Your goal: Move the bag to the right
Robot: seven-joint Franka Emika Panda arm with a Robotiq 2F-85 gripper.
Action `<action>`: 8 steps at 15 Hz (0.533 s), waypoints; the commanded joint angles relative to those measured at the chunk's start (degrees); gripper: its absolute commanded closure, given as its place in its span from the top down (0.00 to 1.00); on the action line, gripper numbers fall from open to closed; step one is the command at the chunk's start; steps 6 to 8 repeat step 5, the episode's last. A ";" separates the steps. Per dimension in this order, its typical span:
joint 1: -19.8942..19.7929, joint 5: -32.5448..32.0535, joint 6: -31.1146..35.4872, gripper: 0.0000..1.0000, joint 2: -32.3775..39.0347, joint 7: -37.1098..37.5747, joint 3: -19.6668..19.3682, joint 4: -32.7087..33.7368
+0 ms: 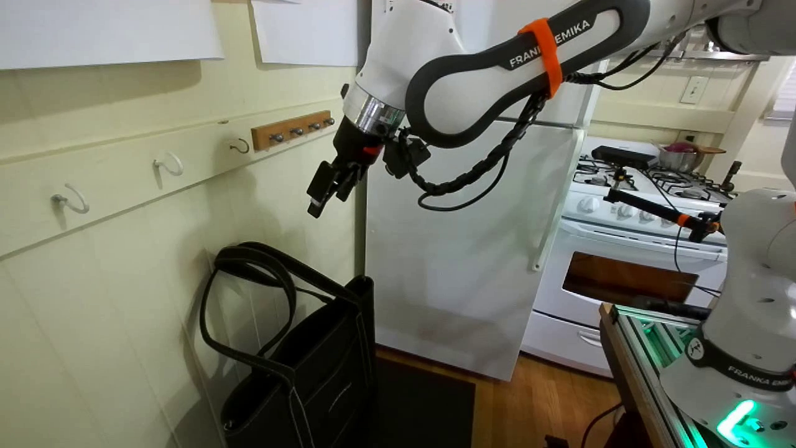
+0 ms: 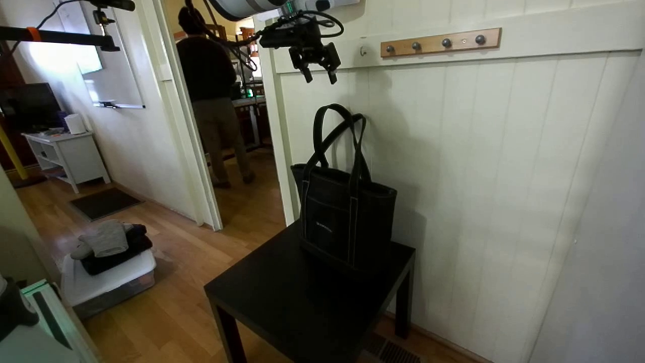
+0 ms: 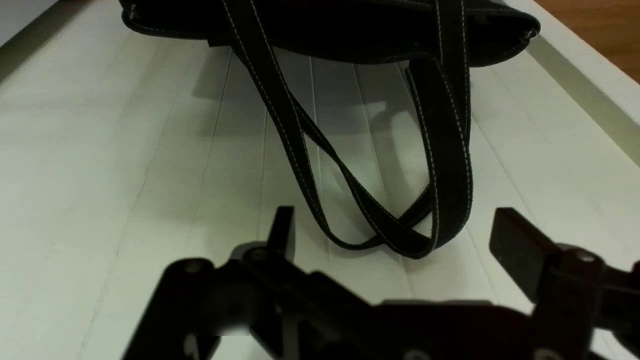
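Bag below, the pincer hangs with its two fingers spread wide and nothing in their hold; two black straps loop up toward it but stand apart. The bag stands upright on one dark worktop near a panelled wall, its pale lettering too small to read. The arm is marked "FRANKA EMIKA," one orange band covering part of the first word; "FRANKA EMI" shows on the base, cut off at the edge. On the wall, one wooden rack with four knobs appears in both exterior views, then one dark hook, then two white hooks. Beyond a door frame stands one person.
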 commanded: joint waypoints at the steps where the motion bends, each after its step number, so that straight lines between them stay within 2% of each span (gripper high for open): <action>1: -1.23 -0.84 -0.19 1.00 -0.56 -0.21 1.25 -0.44; 8: -1.32 -1.67 -0.20 1.00 -1.36 -0.33 1.27 -1.19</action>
